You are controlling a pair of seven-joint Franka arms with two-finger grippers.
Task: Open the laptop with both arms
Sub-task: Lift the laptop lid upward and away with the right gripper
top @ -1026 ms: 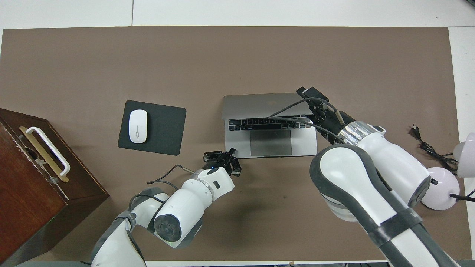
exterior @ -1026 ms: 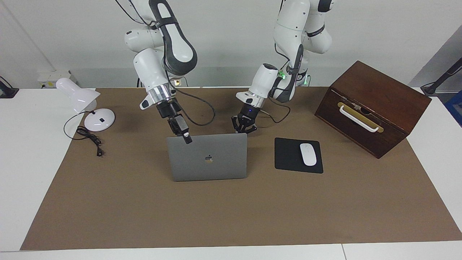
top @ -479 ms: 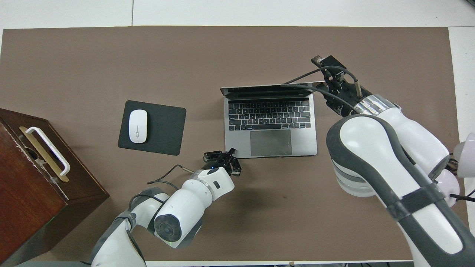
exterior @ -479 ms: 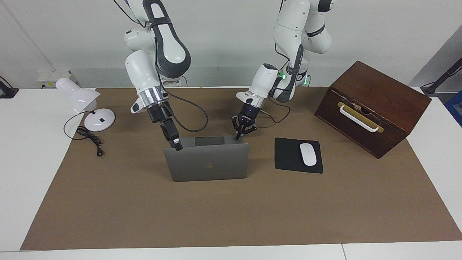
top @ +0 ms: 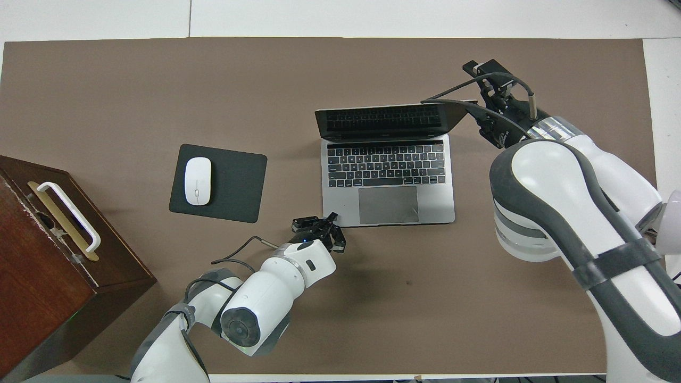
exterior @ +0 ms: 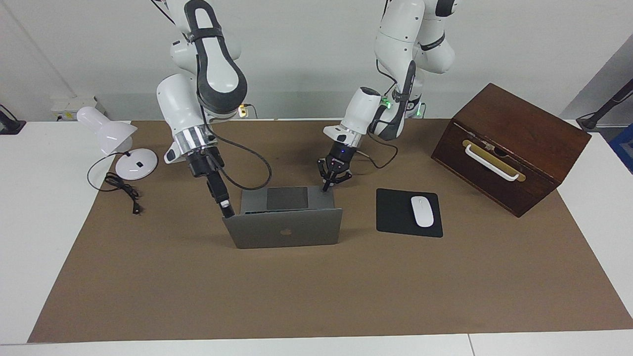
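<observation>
The slim silver-grey laptop [exterior: 283,228] sits mid-bench on the brown mat, its lid raised past upright and leaning away from the robots. The right end effector [exterior: 227,211], a black two-finger tool on the white arm, is at the lid's top corner toward the right arm's end of the bench; its fingers do not pinch that corner but merely press it. The left end effector [exterior: 328,185] is clenched on nothing, its tip at the corner of the laptop's base nearest the robots, seemingly pinning it down.

To do this step well, the right arm should follow the hinge's arc and not pull straight, easing off as the screen nears a usable angle, while the left tip keeps firm downward pressure so the base neither lifts nor slides. Over-rotating the lid would strain the hinge.

The overhead view shows the black keys, grey trackpad and dark screen face, confirming the opening. The facing view shows the lid's back with its dark logo and how low each end effector sits, which the overhead view cannot give.
</observation>
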